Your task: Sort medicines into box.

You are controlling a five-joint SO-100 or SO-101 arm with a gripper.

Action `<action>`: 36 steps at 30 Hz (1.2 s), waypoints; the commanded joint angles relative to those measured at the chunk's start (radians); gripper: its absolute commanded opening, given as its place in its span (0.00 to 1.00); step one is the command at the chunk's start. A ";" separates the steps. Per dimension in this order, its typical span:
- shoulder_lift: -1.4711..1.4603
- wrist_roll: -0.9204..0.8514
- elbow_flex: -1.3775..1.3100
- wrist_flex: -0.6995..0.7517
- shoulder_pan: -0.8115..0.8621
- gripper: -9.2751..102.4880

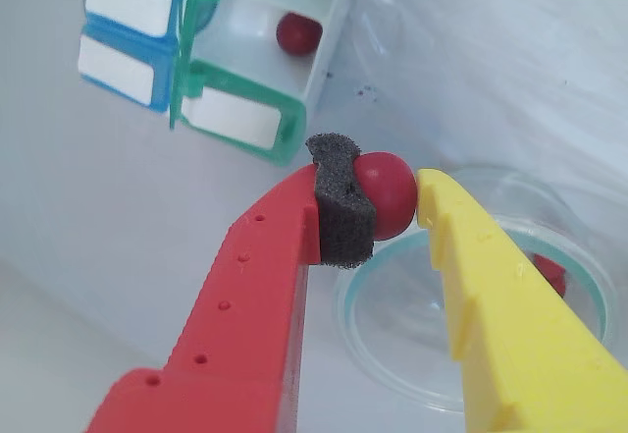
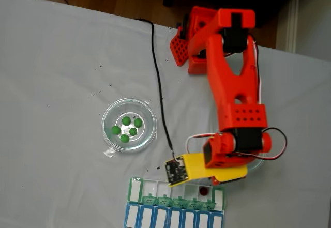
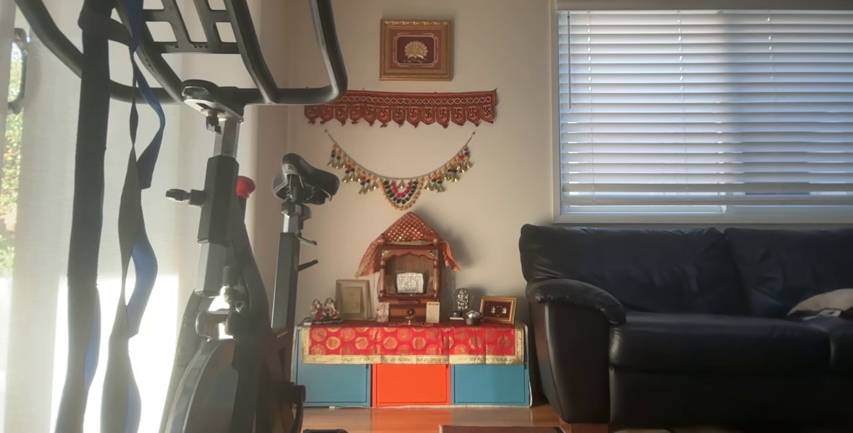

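White cloth covers the table (image 2: 62, 57) where the work is done.

In the wrist view, a dark red pill (image 1: 385, 194) is squeezed tight in the gripper (image 1: 392, 202), between the grey foam pad (image 1: 341, 202) on the red finger (image 1: 257, 286) and the tip of the yellow finger (image 1: 491, 305). Past the fingertips, the pill box (image 1: 245, 70) is seen with its green lids open, and one red pill (image 1: 297, 33) is already lying inside a white cup. Below the fingers a glass dish (image 1: 471, 354) is seen, with one more red pill (image 1: 549, 274) behind the yellow finger.

In the fixed view, the arm (image 2: 232, 83) is stretched over the glass dish. Well away from the fingers, five green pills (image 2: 126, 127) are waiting in another dish (image 2: 129, 124).

One red pill seems sorted and one is being carried. All the green ones are left.

In the other view, a living room with a sofa (image 3: 686, 313) is shown.
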 commanded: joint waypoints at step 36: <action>-0.179 0.015 -0.100 -0.368 0.075 0.09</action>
